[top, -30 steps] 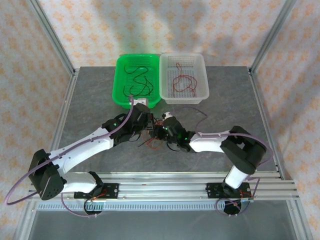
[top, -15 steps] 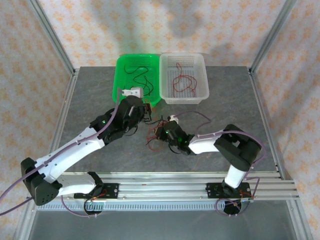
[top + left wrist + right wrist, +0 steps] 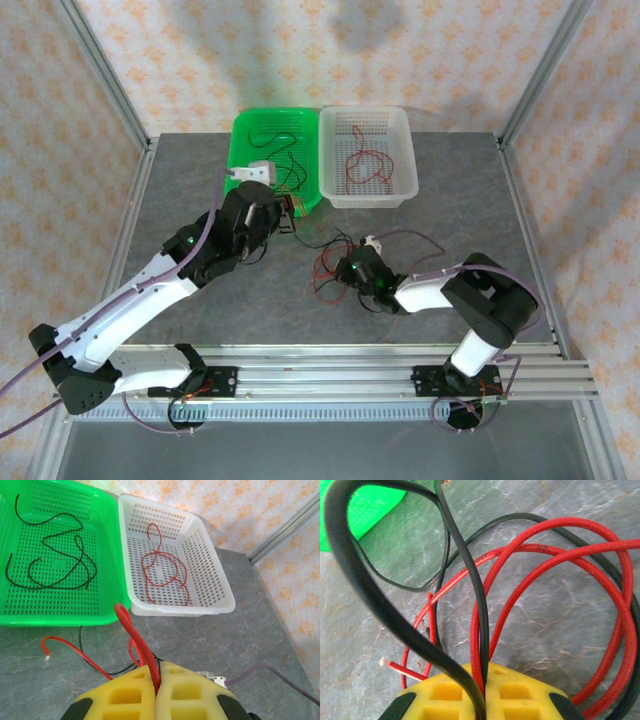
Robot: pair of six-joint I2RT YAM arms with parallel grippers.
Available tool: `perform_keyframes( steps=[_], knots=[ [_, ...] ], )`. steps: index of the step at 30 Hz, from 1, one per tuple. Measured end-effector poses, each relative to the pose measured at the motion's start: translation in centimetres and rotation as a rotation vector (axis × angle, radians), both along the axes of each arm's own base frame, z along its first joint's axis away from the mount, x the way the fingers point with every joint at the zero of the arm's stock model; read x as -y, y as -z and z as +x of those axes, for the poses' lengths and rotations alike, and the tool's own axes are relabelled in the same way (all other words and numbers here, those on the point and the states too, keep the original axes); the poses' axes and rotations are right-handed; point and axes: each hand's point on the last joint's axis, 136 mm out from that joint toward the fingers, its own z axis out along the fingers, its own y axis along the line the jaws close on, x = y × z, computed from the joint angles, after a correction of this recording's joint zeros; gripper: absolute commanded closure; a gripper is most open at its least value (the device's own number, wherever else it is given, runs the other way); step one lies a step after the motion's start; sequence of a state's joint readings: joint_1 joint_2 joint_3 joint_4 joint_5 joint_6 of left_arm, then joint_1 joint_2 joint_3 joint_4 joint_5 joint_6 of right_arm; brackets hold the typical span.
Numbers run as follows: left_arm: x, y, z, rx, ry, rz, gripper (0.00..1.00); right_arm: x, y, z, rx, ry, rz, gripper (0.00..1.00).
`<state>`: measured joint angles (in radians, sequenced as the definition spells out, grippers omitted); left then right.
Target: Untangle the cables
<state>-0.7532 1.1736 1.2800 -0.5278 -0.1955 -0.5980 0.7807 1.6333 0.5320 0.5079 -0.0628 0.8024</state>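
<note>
Left end effector (image 3: pixel 157 680) is clenched on a red cable (image 3: pixel 135 640), and that cable runs away toward five o'clock into the tangle (image 3: pixel 328 268) on the bench (image 3: pixel 450 200). My right end effector (image 3: pixel 482 692) is nearer, at the tangle's three o'clock, pinching a black cable (image 3: pixel 380 612). The right wrist view shows red loops crossing it; from overhead those crossings blur.
</note>
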Motion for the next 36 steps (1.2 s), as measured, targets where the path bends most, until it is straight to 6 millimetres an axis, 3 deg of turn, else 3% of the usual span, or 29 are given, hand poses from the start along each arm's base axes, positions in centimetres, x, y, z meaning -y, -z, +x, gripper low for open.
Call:
perform_keyframes(
  steps=[14,20,26,29,36],
  knots=[
    [-0.6,-4.5,-0.1,0.080,0.002,-0.001,1.00,4.2,0.6,-0.9,-0.011,0.085,-0.038,0.87],
    [-0.1,-6.8,0.4,0.122,0.015,-0.005,1.00,4.2,0.2,-1.1,-0.006,0.072,-0.034,0.68],
    [1.8,-8.0,2.3,0.143,0.034,0.024,1.00,4.0,-0.4,-2.3,-0.020,-0.006,-0.051,0.50],
    [3.3,-8.2,3.9,0.148,0.042,0.041,1.00,3.9,-1.6,-3.2,-0.016,-0.059,-0.049,0.39],
    [6.9,-7.3,7.7,0.143,0.070,0.074,1.00,4.5,-5.5,-5.1,0.050,-0.155,-0.058,0.27]
  ],
)
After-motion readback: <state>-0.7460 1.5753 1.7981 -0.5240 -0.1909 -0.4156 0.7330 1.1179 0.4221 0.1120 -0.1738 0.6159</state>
